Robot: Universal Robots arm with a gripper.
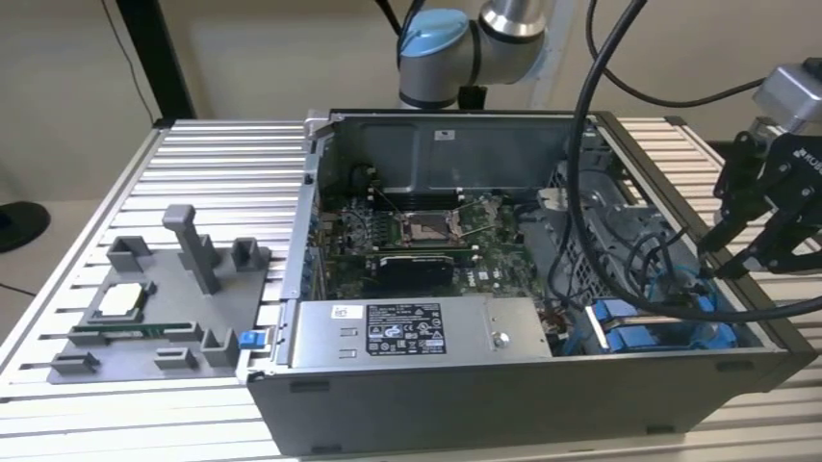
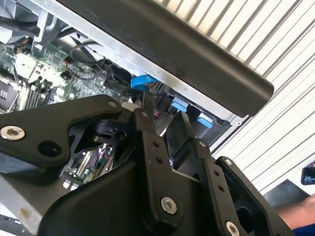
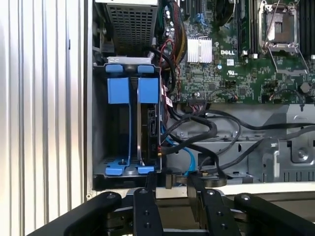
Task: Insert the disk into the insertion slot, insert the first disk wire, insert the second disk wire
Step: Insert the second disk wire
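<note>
Ribbed aluminium tabletop (image 1: pixel 192 154) carries an open grey computer case (image 1: pixel 514 404) across the middle of the exterior view. In the case's lower right corner sits the grey metal insertion slot (image 1: pixel 668 337) with blue plastic rails. In the first wrist view the silver-grey disk (image 3: pixel 149 123), in its blue carrier, stands edge-on inside that slot (image 3: pixel 98 123), with black cables (image 3: pixel 197 128) just beside it. The black gripper (image 1: pixel 715 262) hovers at the frame's right edge above the case's right rim. Its fingers (image 3: pixel 150 182) are narrowly parted, grip nothing and stay apart from the disk.
</note>
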